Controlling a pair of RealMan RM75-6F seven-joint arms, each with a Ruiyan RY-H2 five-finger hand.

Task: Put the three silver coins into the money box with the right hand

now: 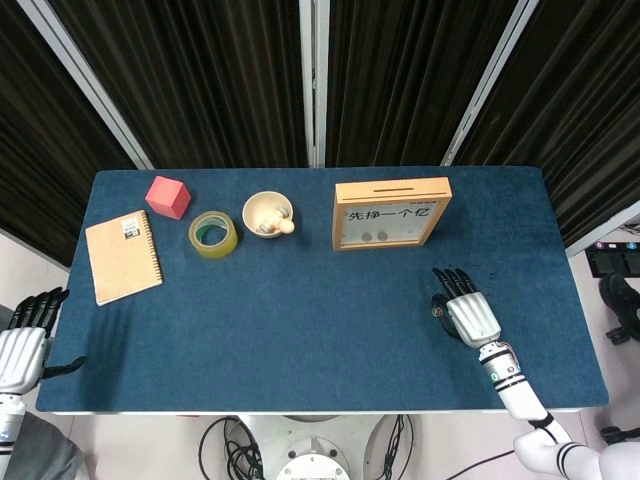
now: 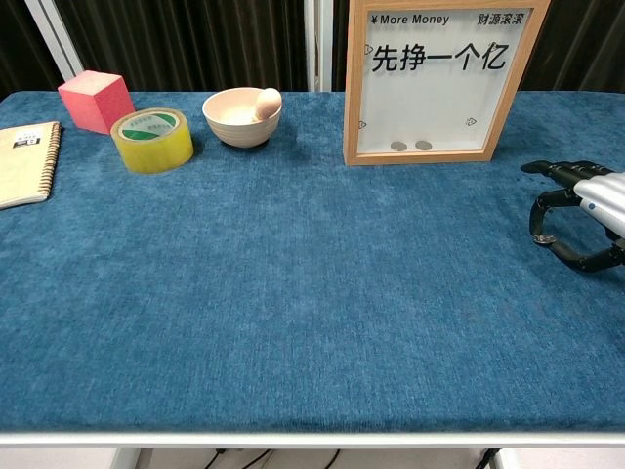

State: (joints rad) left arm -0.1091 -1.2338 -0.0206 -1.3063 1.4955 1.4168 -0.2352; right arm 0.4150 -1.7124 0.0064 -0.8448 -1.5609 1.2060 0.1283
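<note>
My right hand (image 2: 578, 217) sits at four o'clock on the table (image 1: 300, 320), fingers curled down and pinching what looks like a coin (image 2: 543, 238). The money box (image 1: 391, 213), two coins behind its window, stands at eleven o'clock from it. The pinch looks shallow, so I judge a tilt could drop the coin before the slot (image 1: 392, 186).

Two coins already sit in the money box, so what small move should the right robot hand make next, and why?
Probably lift the right robot hand straight up a little. A small silver coin seems pinched at its fingertips just above the blue table, though that is small to judge. The money box has its slot on the top edge, so height comes first.
</note>
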